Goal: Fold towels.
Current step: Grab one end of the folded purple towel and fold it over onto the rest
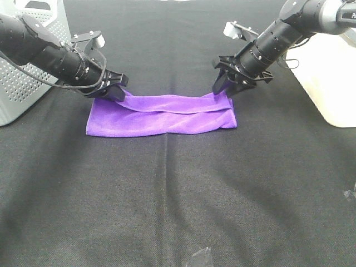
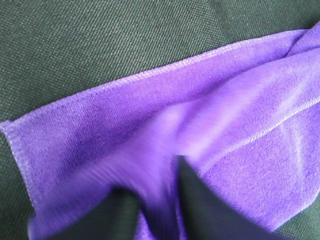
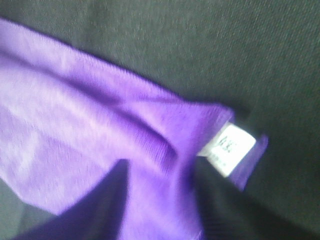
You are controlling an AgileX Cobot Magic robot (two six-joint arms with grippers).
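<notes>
Purple towel [image 1: 162, 114] lying folded into a long band mid-desk [image 1: 178, 200]. White tag [image 3: 231, 148] seen only from right wrist; hem stitching only from left wrist. Both arms slanting down from outer sides: left claw [image 1: 115, 88] apparently pinching towel's far left corner, right claw [image 1: 223, 87] far right corner.

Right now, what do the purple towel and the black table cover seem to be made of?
Towel: likely microfibre, soft and matte; it shows a fine fuzzy nap, a stitched hem and a small white tag.
Table cover: seemingly woven fabric, matte; the left wrist view shows a coarse diagonal weave, and creases run across it.
</notes>
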